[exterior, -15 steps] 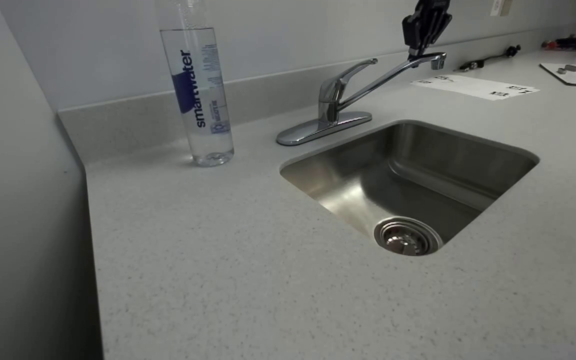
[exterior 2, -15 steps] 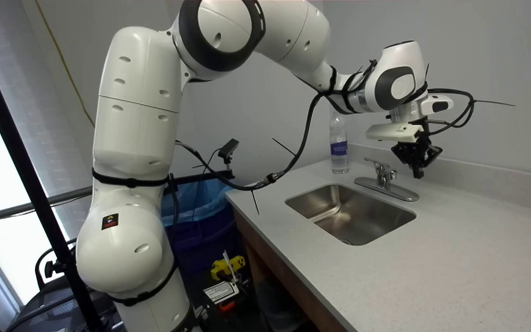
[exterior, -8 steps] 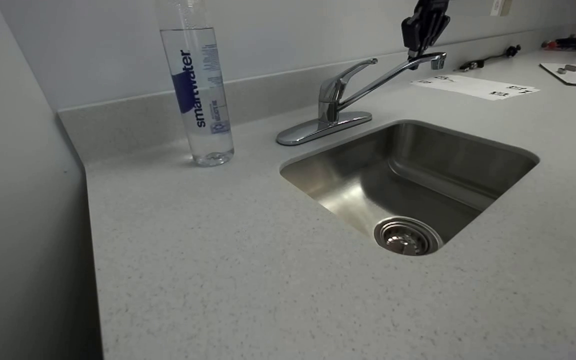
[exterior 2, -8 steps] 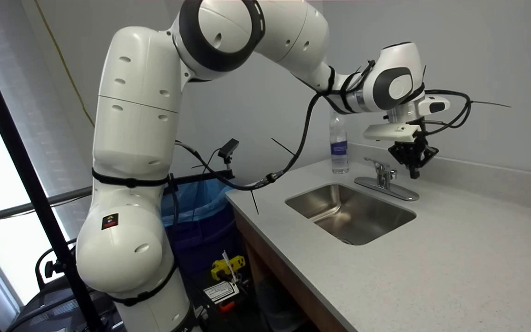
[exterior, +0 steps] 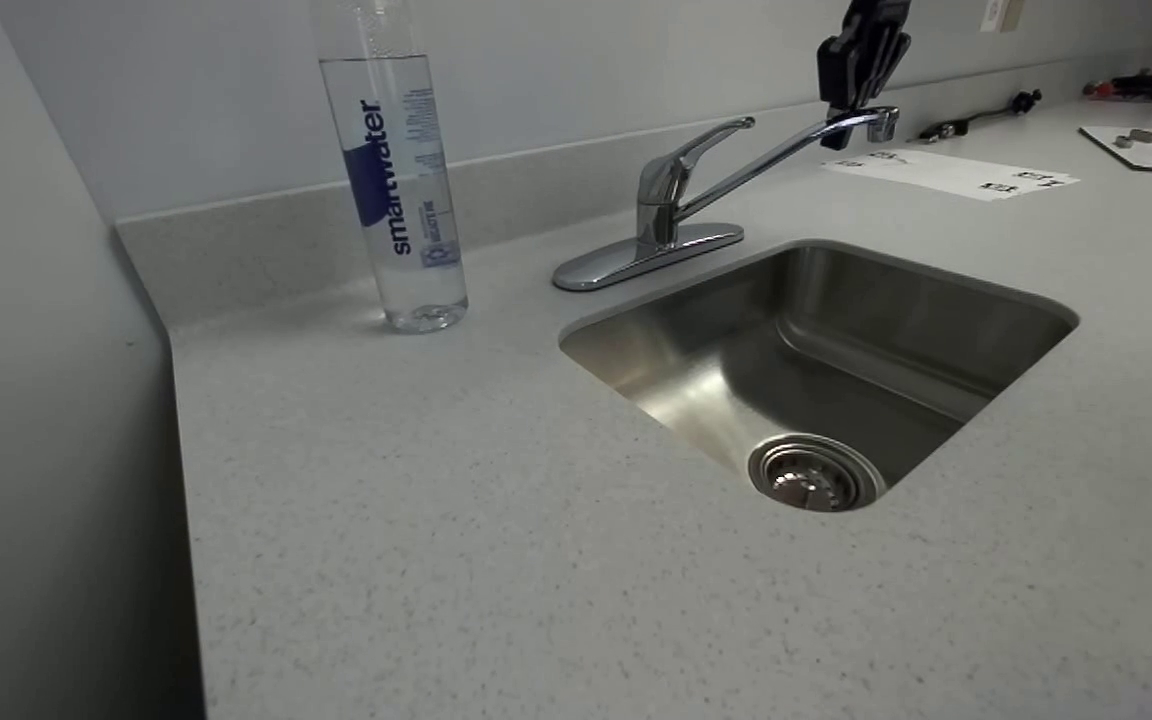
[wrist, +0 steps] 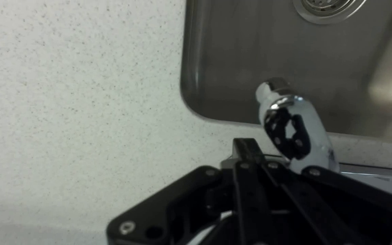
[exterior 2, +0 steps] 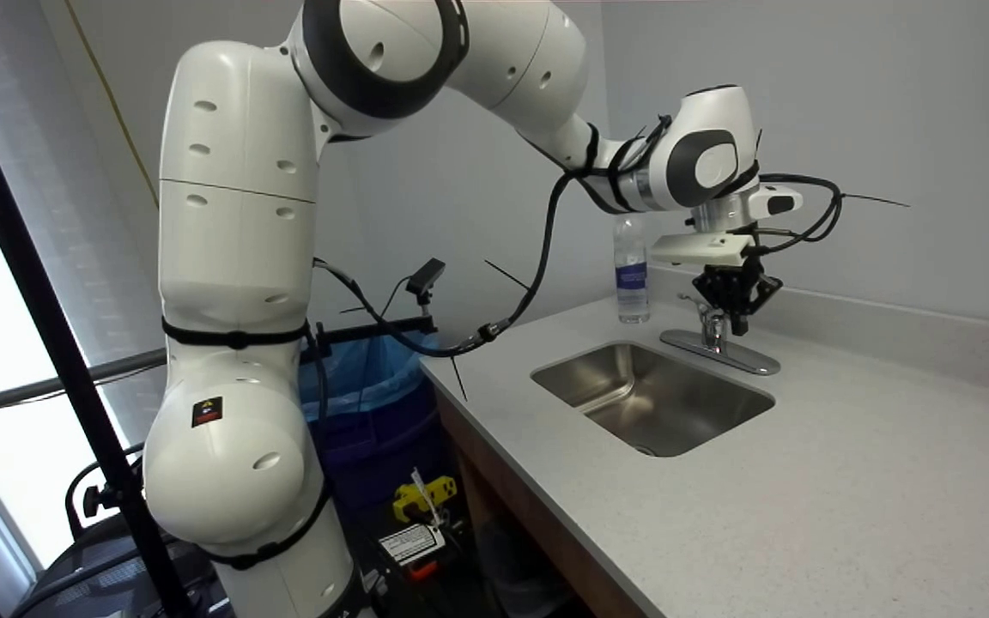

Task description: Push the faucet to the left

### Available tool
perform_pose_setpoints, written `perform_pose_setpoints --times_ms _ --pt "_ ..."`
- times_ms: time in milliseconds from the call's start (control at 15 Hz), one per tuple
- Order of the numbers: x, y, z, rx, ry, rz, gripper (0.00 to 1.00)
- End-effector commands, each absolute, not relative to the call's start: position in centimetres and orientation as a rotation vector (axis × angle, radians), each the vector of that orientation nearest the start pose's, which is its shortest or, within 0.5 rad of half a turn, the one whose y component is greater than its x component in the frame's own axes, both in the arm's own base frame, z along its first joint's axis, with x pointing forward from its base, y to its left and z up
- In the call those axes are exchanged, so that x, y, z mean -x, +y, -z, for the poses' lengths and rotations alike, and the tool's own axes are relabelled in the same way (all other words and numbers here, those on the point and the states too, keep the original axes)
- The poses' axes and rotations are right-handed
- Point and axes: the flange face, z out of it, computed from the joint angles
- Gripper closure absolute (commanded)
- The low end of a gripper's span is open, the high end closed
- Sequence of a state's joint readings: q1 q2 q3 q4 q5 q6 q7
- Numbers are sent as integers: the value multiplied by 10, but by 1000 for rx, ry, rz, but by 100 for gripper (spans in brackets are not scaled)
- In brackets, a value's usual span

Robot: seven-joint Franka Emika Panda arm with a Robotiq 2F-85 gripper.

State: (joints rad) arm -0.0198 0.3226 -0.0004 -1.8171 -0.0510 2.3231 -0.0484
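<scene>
The chrome faucet (exterior: 658,205) stands on its oval base plate behind the sink. In the same exterior view its thin spout (exterior: 771,160) reaches right, and the lever handle points up. The faucet (exterior 2: 712,333) shows partly in an exterior view, its spout mostly hidden by the gripper. In the wrist view the spout (wrist: 313,129) hangs over the sink's edge. My gripper (wrist: 247,146) is shut and empty, fingertips together, beside the spout near its outer end. In an exterior view the gripper (exterior: 836,135) is behind the spout, at its height, touching or very close.
The steel sink (exterior: 821,250) lies in front of the faucet. A tall clear water bottle (exterior: 416,210) stands near the faucet's base. A backsplash and wall (exterior 2: 889,324) run behind. A white paper sheet (exterior: 946,175) lies on the counter beyond the spout.
The arm and shut gripper have moved left toward the faucet in an exterior view, now covering the spout there. The fingertips are at about the same height, and the spout's end has shifted very slightly.
</scene>
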Motion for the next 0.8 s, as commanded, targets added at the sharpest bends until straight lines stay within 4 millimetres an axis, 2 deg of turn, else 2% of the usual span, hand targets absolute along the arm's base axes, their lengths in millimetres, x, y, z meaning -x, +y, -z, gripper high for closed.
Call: perform_pose_setpoints --times_ms 0,267,733 --pt "-625 4 -387 3161 -192 274 100" --pt "-608 23 -386 3148 -277 270 100" --pt "-588 72 -381 3119 -436 288 100"
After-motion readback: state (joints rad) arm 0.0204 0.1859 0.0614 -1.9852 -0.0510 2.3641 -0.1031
